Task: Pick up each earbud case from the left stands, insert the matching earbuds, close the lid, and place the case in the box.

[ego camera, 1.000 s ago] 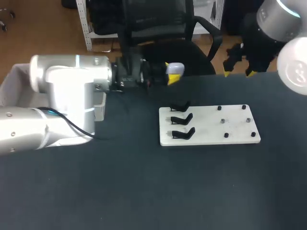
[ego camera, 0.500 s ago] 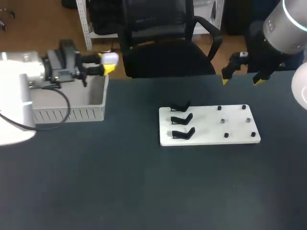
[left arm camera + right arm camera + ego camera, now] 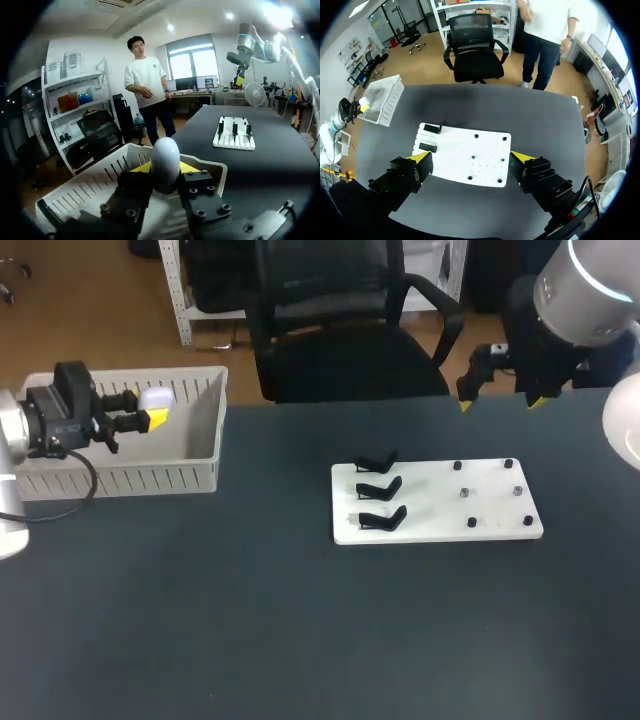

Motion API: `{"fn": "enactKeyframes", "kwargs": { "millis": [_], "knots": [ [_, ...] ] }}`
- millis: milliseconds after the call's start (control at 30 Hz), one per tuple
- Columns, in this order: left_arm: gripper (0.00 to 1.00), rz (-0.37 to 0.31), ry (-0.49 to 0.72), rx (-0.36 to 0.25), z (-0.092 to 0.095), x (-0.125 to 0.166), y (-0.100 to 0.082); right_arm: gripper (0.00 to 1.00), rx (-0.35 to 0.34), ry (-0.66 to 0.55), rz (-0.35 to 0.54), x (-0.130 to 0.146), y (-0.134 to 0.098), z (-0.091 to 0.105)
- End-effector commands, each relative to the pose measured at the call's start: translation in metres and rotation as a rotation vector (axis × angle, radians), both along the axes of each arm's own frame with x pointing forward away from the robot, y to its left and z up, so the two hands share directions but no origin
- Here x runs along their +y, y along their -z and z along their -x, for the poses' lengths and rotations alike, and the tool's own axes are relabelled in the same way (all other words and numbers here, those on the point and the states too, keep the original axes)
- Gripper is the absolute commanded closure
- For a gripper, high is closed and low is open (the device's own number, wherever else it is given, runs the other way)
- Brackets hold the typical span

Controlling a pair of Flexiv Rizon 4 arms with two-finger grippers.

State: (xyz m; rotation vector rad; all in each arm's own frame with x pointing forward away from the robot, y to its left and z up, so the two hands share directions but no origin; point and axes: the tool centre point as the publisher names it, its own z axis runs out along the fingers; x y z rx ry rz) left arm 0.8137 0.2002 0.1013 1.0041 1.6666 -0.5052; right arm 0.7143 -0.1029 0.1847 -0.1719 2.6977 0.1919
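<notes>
Yellow fingertips of the left gripper clamp the white earbud case above the box, far left. Best lowered inside the walls before release. Far right, the right gripper hangs spread; 3 stands sit bare.

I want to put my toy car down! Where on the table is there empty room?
The dark table is bare all along the near side, and between the box and the white board. The board is crowded: three black stands and small pegs. The left claw holds a case over the box.
</notes>
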Motion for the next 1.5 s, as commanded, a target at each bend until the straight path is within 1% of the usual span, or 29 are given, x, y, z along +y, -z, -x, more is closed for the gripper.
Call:
{"fn": "enactKeyframes", "kwargs": {
  "millis": [33, 100, 167, 200, 267, 300, 333, 400, 433, 500, 533, 633, 667, 700, 767, 800, 867, 900, 1000, 1067, 1100, 1133, 1200, 1233, 1333, 1367, 1400, 1467, 1500],
  "knots": [
    [1.0, -0.021, -0.05, 0.003, -0.013, -0.014, 0.019, 0.0, 0.011, 0.002, 0.019, 0.005, -0.005, 0.001],
    [1.0, -0.035, -0.045, 0.018, -0.016, -0.017, 0.026, 0.0, 0.015, -0.002, 0.026, 0.006, -0.007, 0.001],
    [1.0, -0.031, -0.046, 0.027, -0.02, -0.019, 0.032, 0.0, 0.016, -0.008, 0.028, 0.008, -0.008, 0.0],
    [1.0, -0.041, -0.046, 0.047, -0.023, -0.017, 0.038, 0.0, 0.018, -0.018, 0.029, 0.01, -0.009, 0.0],
    [1.0, -0.03, -0.051, 0.059, -0.026, -0.015, 0.043, 0.0, 0.016, -0.028, 0.021, 0.011, -0.009, 0.0],
    [0.64, -0.028, -0.056, 0.077, -0.027, -0.017, 0.042, 0.0, 0.015, -0.033, 0.019, 0.012, -0.009, 0.0],
    [0.0, -0.03, -0.054, 0.074, -0.028, -0.017, 0.042, 0.0, 0.008, -0.042, 0.004, 0.012, -0.008, 0.0],
    [0.0, -0.037, -0.05, 0.072, -0.031, -0.016, 0.038, 0.0, -0.004, -0.059, -0.025, 0.012, -0.007, 0.001],
    [0.0, -0.04, -0.035, 0.066, -0.031, -0.018, 0.033, 0.0, -0.012, -0.074, -0.052, 0.012, -0.007, 0.002],
    [0.0, -0.043, -0.019, 0.061, -0.029, -0.023, 0.026, 0.0, -0.033, -0.088, -0.063, 0.012, -0.006, 0.004],
    [0.0, -0.037, -0.007, 0.061, -0.025, -0.03, 0.02, 0.0, -0.042, -0.097, -0.075, 0.012, -0.006, 0.005],
    [0.0, -0.048, 0.048, 0.062, -0.014, -0.048, 0.006, 0.0, -0.082, -0.124, -0.097, 0.01, -0.006, 0.007],
    [0.0, -0.052, 0.067, 0.057, -0.008, -0.055, 0.001, 0.0, -0.092, -0.141, -0.106, 0.009, -0.007, 0.008],
    [0.0, -0.061, 0.071, 0.076, -0.003, -0.06, -0.002, 0.0, -0.101, -0.156, -0.107, 0.008, -0.007, 0.009],
    [0.0, -0.068, 0.099, 0.072, 0.007, -0.072, -0.011, 0.0, -0.117, -0.199, -0.117, 0.008, -0.007, 0.012],
    [0.0, -0.058, 0.103, 0.075, 0.013, -0.077, -0.015, 0.0, -0.122, -0.219, -0.116, 0.008, -0.007, 0.013],
    [0.0, -0.072, 0.116, 0.084, 0.023, -0.088, -0.022, 0.0, -0.135, -0.255, -0.141, 0.005, -0.007, 0.016],
    [0.0, -0.073, 0.126, 0.093, 0.028, -0.092, -0.024, 0.0, -0.15, -0.273, -0.133, 0.004, -0.007, 0.019],
    [0.0, -0.077, 0.133, 0.113, 0.039, -0.104, -0.028, 0.0, -0.169, -0.318, -0.144, 0.0, -0.005, 0.026],
    [0.0, -0.071, 0.141, 0.127, 0.046, -0.113, -0.03, 0.0, -0.172, -0.371, -0.153, -0.004, -0.003, 0.033],
    [0.0, -0.071, 0.142, 0.131, 0.049, -0.118, -0.03, 0.0, -0.164, -0.399, -0.148, -0.005, -0.001, 0.036],
    [0.0, -0.073, 0.142, 0.13, 0.054, -0.124, -0.031, 0.0, -0.174, -0.413, -0.143, -0.007, 0.0, 0.039],
    [0.0, -0.078, 0.144, 0.136, 0.062, -0.135, -0.034, 0.0, -0.178, -0.447, -0.183, -0.012, 0.0, 0.043],
    [0.0, -0.075, 0.14, 0.141, 0.065, -0.138, -0.036, 0.0, -0.185, -0.461, -0.185, -0.015, 0.0, 0.046],
    [0.0, -0.072, 0.122, 0.146, 0.08, -0.15, -0.04, 0.0, -0.184, -0.505, -0.202, -0.02, 0.001, 0.05],
    [0.0, -0.073, 0.12, 0.148, 0.085, -0.153, -0.041, 0.0, -0.182, -0.523, -0.194, -0.021, 0.001, 0.052],
    [0.0, -0.071, 0.117, 0.15, 0.088, -0.155, -0.042, 0.0, -0.181, -0.533, -0.181, -0.021, 0.002, 0.053],
    [0.0, -0.06, 0.134, 0.177, 0.095, -0.161, -0.042, 0.0, -0.182, -0.538, -0.19, -0.022, 0.002, 0.053],
    [0.0, -0.06, 0.134, 0.177, 0.095, -0.161, -0.042, 0.0, -0.182, -0.538, -0.19, -0.022, 0.002, 0.053]
  ]
}}
